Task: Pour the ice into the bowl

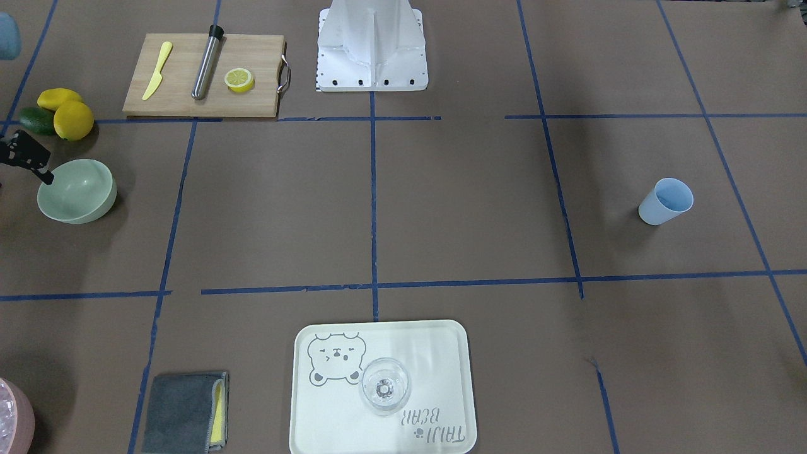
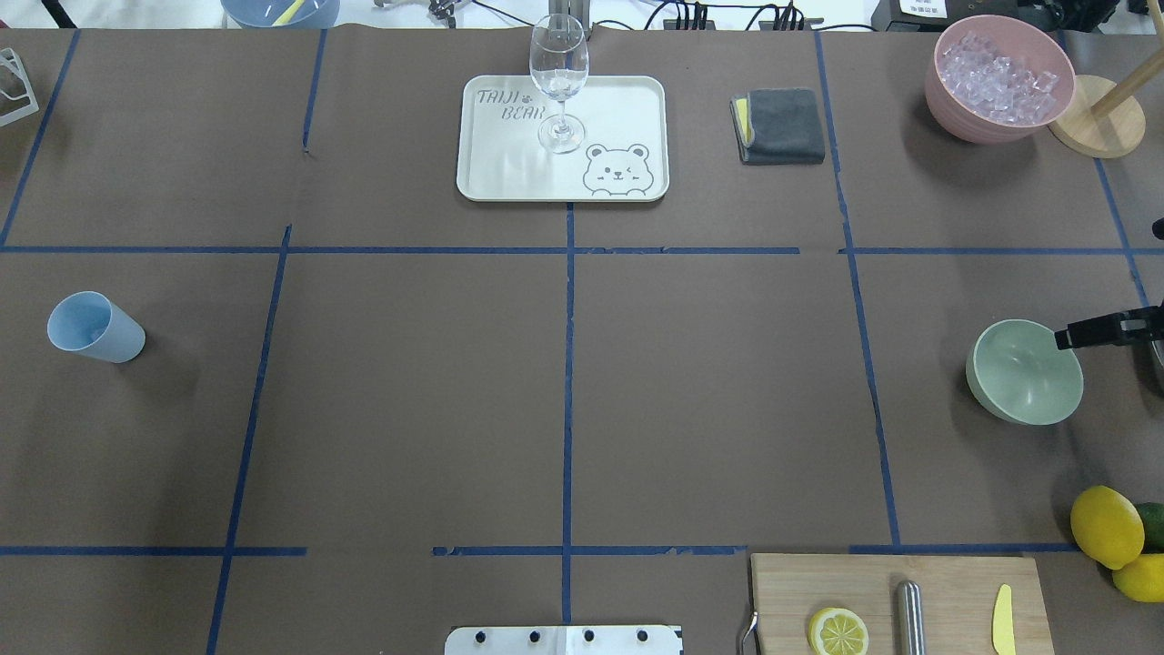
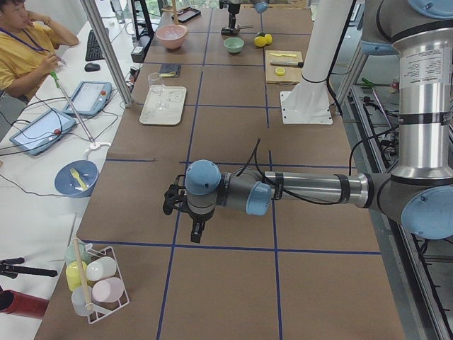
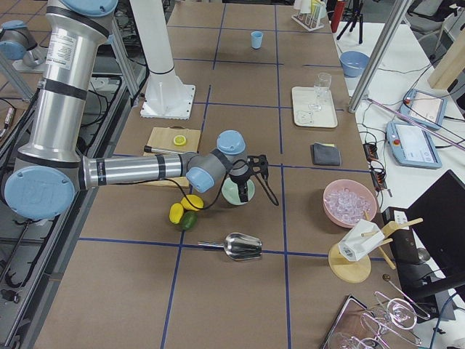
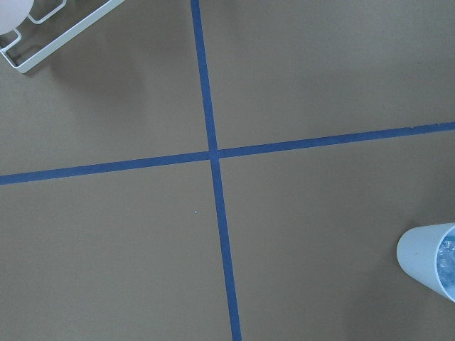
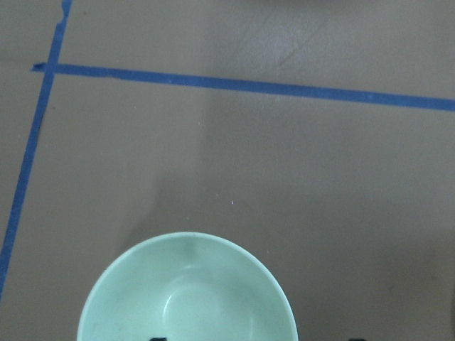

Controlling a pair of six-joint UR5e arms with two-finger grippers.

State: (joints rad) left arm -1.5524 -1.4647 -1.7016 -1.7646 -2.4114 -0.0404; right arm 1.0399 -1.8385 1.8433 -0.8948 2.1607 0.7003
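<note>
At the worktop's [image 2: 564,391] right edge our right gripper [image 2: 1064,338] hangs released over the rim of the round matte sage-green bowl [image 2: 1023,377]; the left gripper [image 3: 177,205] is wide open. Across wide open worktop, clear ice cubes [image 5: 448,264] sit in the pale blue cup [image 2: 91,326] by the left edge.

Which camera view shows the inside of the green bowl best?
The right wrist view: the bowl is close, seen from above, empty, though cropped. Overhead and front-facing show it whole but small; exterior right partly hidden; exterior left tiny.

Open tabletop [image 2: 709,382] btwn bowl [image 2: 1026,380] & tray [image 2: 509,159], lemons [image 2: 1105,526] near bowl on robot's side
</note>
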